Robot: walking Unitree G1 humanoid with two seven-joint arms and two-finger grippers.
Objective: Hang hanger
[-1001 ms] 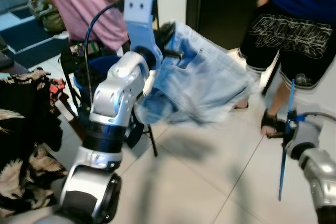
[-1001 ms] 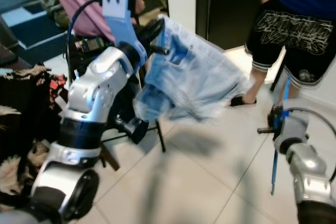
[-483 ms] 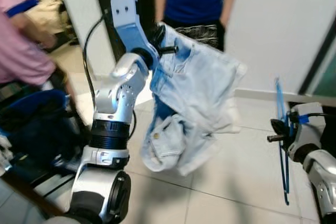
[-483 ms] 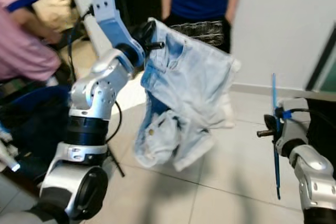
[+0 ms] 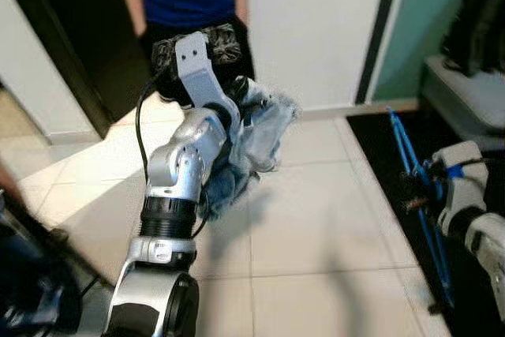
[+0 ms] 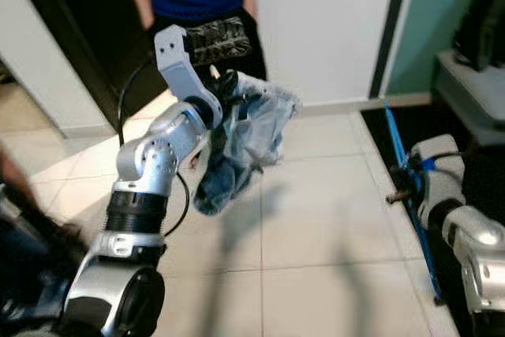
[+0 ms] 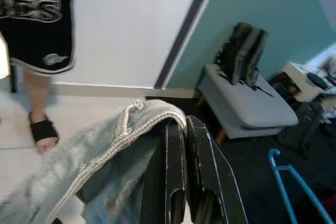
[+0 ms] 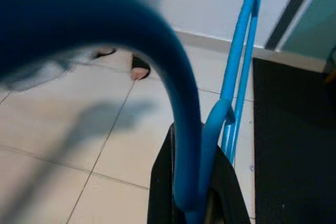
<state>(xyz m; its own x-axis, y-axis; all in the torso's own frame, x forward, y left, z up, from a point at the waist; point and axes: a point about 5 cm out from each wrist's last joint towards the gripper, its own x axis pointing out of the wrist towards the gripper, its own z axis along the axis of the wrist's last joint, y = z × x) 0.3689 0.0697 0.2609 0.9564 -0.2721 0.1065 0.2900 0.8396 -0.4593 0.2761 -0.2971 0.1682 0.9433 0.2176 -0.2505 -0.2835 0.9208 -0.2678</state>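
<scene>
The left gripper (image 7: pixel 184 129) is raised in front of the robot at about chest height, and its two long black fingers (image 7: pixel 202 161) lie pressed together on the hem of a pair of pale blue denim shorts (image 5: pixel 252 136). In the left wrist view the stitched edge of the denim folds over the fingertips, and the rest of the cloth hangs bunched below and beside the silver left arm (image 5: pixel 177 187).

The right gripper (image 8: pixel 197 198) is low on the robot's right, clamped on a bright blue plastic clothes hanger (image 5: pixel 418 195). In the right wrist view the hanger's thick curved hook arches up out of the closed fingers toward the camera, while its thin bars run away from the gripper toward the wall. In the eye views the hanger stands roughly upright just to the left of the right wrist, over the edge of a black floor mat (image 5: pixel 387 163). The hanger and the shorts are well apart, with bare beige tiled floor (image 5: pixel 316 219) between them.

A person in a blue top and black printed shorts (image 5: pixel 193 5) stands behind the left arm, near a white wall (image 5: pixel 316 21). A grey padded bench (image 7: pixel 241 98) with a dark bag on it sits against a teal wall
</scene>
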